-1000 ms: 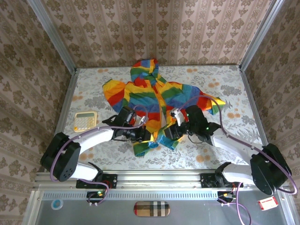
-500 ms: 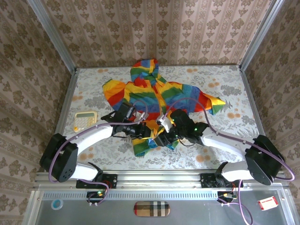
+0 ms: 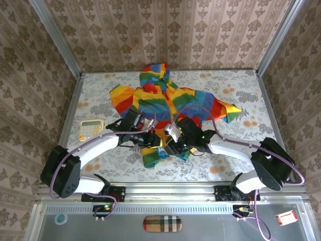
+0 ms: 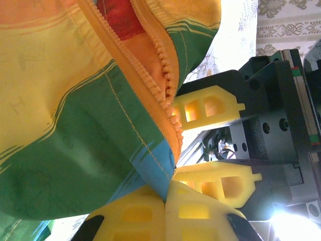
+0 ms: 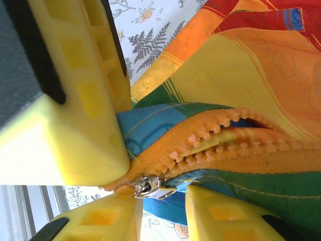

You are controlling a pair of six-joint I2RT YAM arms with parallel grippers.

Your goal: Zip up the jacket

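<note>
While the rainbow-striped jacket [image 3: 165,98] lies spread on the floral tabletop [image 3: 235,155], hood toward the far wall and front facing up, you have both arms reaching in to its near hem, at the bottom of the orange zipper [image 4: 150,70]. Your left hand [image 3: 153,141] is clamped closed on the jacket. In the left wrist view its 2 yellow fingers [image 4: 135,216] meet, with the blue and green corner of the hem pinched between them.

Just beside it sits your right hand [image 3: 170,144]. In the right wrist view its 2 fingers stand apart on either side of the small metal slider [image 5: 149,188] at the foot of the zipper. The slider lies in the gap between them, and you cannot tell from these views whether they are pressing on it. Beyond the slider the 2 rows of orange teeth run close together for a short way and then part.

A pale yellow calculator [image 3: 91,129] rests on the tabletop near the left edge, apart from the jacket.
</note>
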